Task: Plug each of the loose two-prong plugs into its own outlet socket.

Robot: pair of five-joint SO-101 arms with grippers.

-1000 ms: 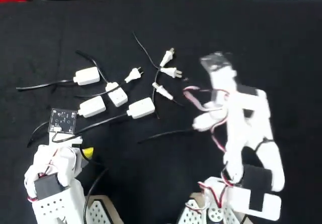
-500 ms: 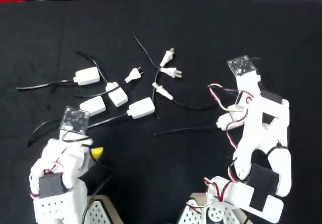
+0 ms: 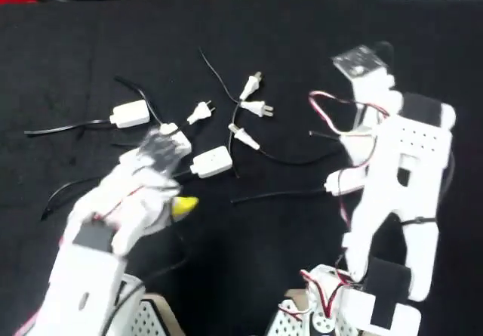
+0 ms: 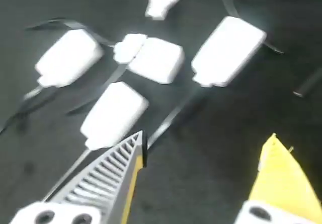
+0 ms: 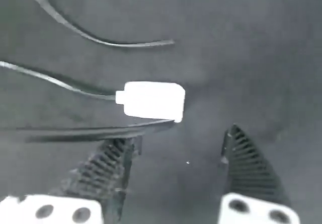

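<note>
Hovering seemingly above sockets (image 4: 114, 114): left fingers (image 4: 118, 173).

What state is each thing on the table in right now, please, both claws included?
Left claw: open, empty, by the sockets.
Right claw: open, empty.
Plug beside the sockets: unplugged, lying loose.
Far plug: unplugged.
Middle plug: unplugged.
Near plug: unplugged.
Far-left socket: empty.
Socket nearest the plugs: empty.
Socket at the left claw's tip: empty.
Fourth socket: empty.

Soft, even light keeps the black table (image 3: 75, 34) dim (shadows faint), while white sockets (image 4: 229, 50) glare.
</note>
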